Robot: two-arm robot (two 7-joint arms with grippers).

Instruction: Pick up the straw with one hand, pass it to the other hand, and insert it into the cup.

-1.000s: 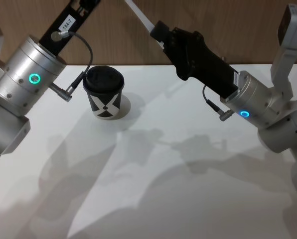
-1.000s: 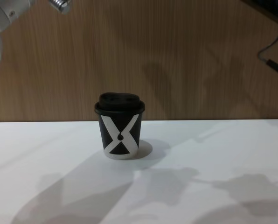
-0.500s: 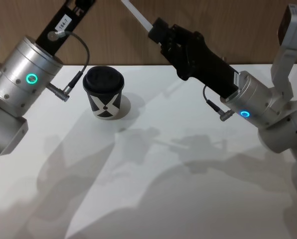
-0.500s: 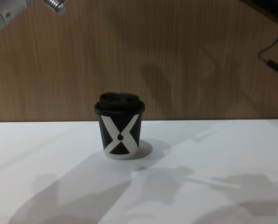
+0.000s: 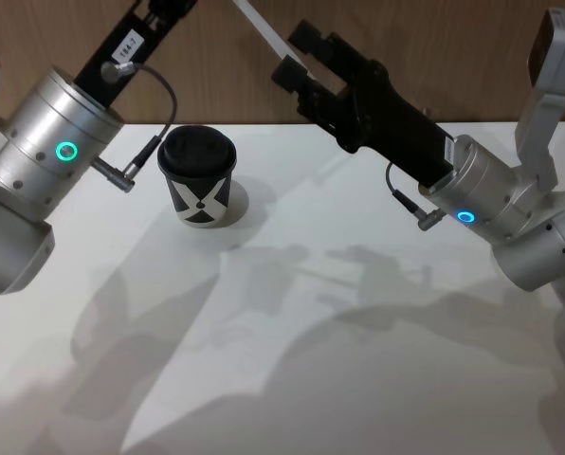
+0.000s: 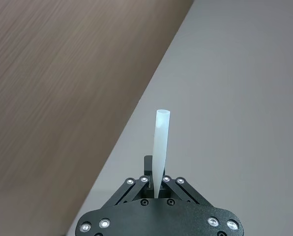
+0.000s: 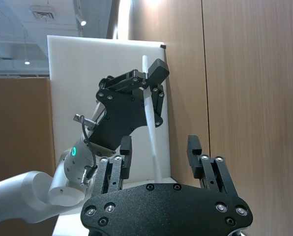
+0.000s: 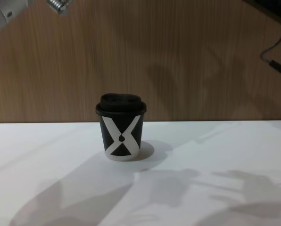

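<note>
my left pincer (image 6: 156, 181) clamped on straw (image 6: 161, 142), aloft beyond cup (image 5: 198, 175) | my right pincer (image 5: 298, 55) spread wide, straw loose in its gap | risk: backing right out crooked could snag the tube and skew it

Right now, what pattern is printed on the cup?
The cup is black with a bold white X and small black drop; clearest in the chest view.

right gripper (image 5: 296, 55) jaws opened, straw (image 5: 261, 24) released
</note>
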